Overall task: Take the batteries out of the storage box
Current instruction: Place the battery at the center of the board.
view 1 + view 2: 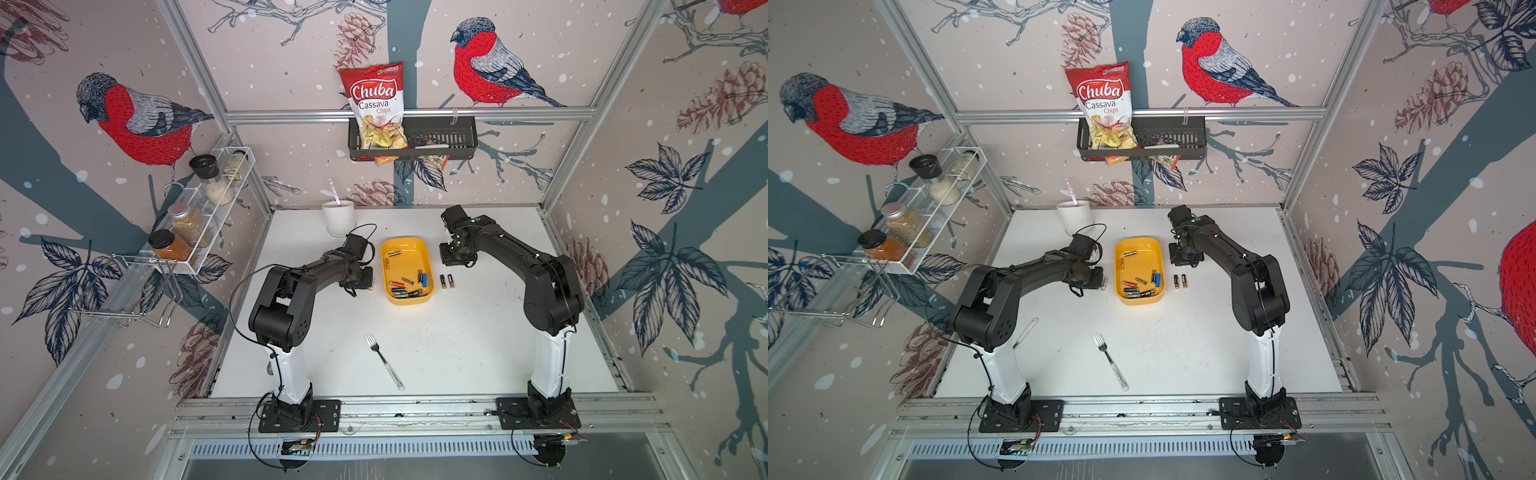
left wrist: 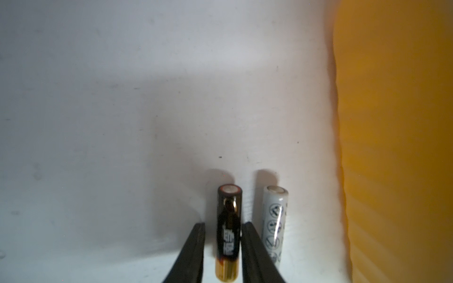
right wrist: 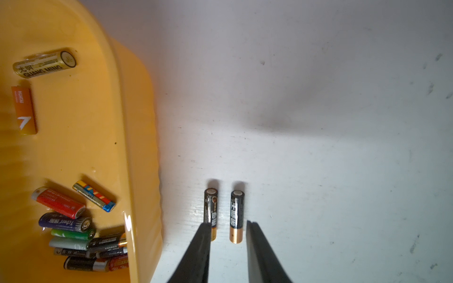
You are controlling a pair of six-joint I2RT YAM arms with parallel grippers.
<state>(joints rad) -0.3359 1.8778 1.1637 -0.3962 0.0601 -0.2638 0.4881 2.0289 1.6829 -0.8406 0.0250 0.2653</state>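
The yellow storage box (image 1: 407,249) (image 1: 1140,266) sits mid-table and holds several batteries (image 1: 409,291) (image 3: 81,232), most of them piled at its near end. My left gripper (image 1: 368,282) (image 2: 223,224) is low on the table just left of the box, open. A black-and-gold battery (image 2: 228,220) lies between its fingers with a gap on one side. A white battery (image 2: 274,220) lies next to it. My right gripper (image 1: 453,255) (image 3: 228,223) hovers to the right of the box, open and empty. Two black-and-gold batteries (image 1: 443,281) (image 3: 237,215) lie side by side on the table beneath it.
A fork (image 1: 384,362) lies toward the table's front. A white mug (image 1: 338,217) stands at the back left. A black wall basket (image 1: 440,137) with a chips bag hangs on the back wall. A white wire rack (image 1: 199,216) with spice jars hangs on the left wall.
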